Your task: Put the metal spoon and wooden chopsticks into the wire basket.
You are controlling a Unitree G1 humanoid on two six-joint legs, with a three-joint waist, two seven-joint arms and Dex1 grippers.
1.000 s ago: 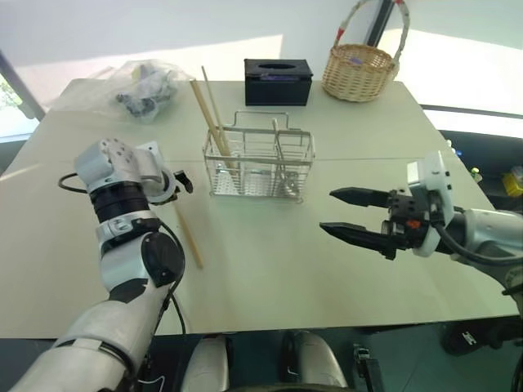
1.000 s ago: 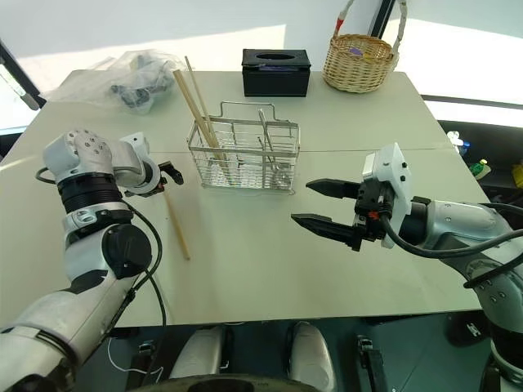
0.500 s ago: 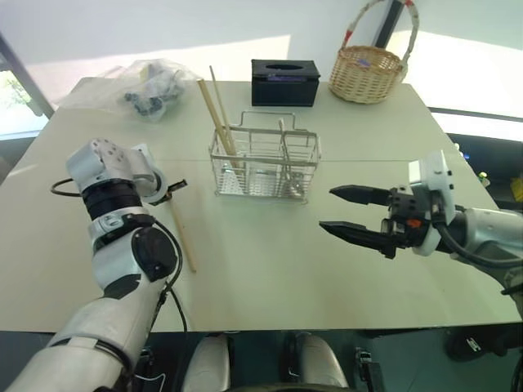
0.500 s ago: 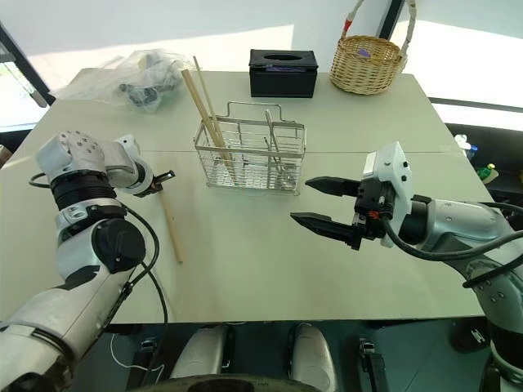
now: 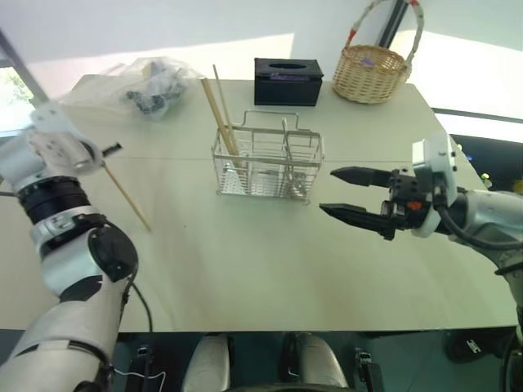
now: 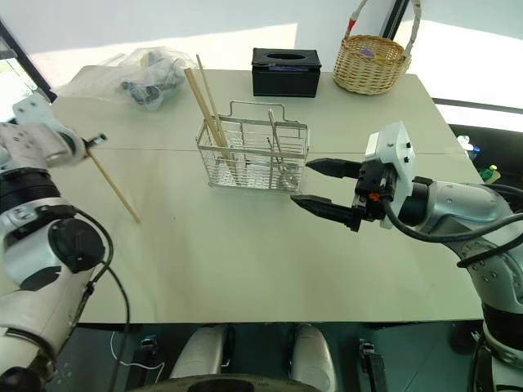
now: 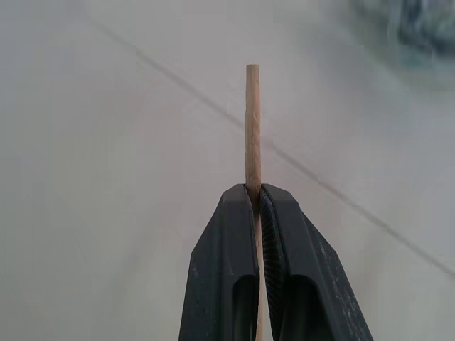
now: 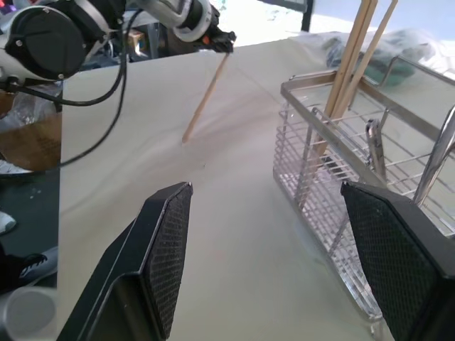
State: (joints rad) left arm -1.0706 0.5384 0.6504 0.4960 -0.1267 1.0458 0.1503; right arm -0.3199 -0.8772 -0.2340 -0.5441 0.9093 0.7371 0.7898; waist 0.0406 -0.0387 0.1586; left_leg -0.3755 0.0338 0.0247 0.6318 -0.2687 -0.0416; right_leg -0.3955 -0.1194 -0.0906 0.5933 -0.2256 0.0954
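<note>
My left gripper (image 5: 110,149) is shut on the top end of one wooden chopstick (image 5: 127,192), which slants down with its lower end close to the table at far left. The left wrist view shows the fingers (image 7: 227,241) clamped on the stick (image 7: 252,121). The wire basket (image 5: 268,163) stands mid-table with three more chopsticks (image 5: 219,106) leaning in its left compartment. A metal spoon's thin handle (image 5: 286,143) is upright in its right part. My right gripper (image 5: 327,189) hovers open and empty just right of the basket.
A black tissue box (image 5: 288,82) sits behind the wire basket. A round wicker basket (image 5: 372,72) is at the back right and a clear plastic bag (image 5: 151,86) at the back left. The table's front half (image 5: 245,269) is bare.
My left gripper shut on the chopstick that lay on the table, then swung up and to the left with it. The right gripper has stayed open in nearly the same place.
</note>
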